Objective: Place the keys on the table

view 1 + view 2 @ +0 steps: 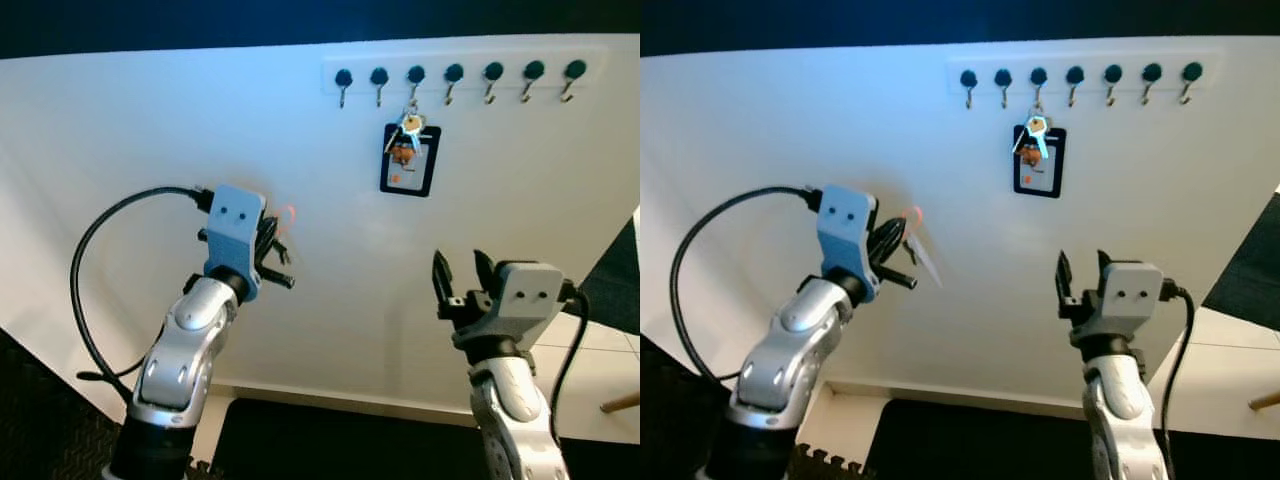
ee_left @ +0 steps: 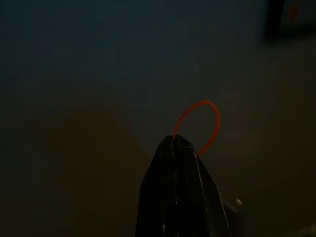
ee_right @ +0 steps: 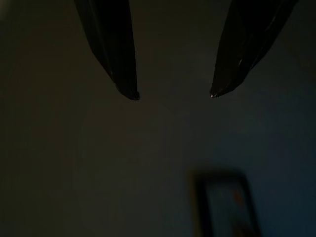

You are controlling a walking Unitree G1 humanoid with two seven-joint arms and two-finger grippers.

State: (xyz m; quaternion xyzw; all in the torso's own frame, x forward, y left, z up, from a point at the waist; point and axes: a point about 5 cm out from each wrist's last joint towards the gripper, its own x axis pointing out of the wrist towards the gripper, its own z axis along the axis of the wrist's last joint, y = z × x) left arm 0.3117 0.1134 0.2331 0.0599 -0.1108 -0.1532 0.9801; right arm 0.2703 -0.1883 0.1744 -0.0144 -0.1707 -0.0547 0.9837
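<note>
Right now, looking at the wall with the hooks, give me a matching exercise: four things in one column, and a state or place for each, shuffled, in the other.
Things:
1. left gripper
2. right gripper
3. black-framed card holder with keys
4. thin orange loop

States or places:
A. fingers spread apart, nothing between them
B. hanging from the third hook in the row of black-knobbed hooks
C. fingers pressed together
D. sticking out past closed black fingertips

Pairs: 1-C, 2-A, 3-B, 4-D
</note>
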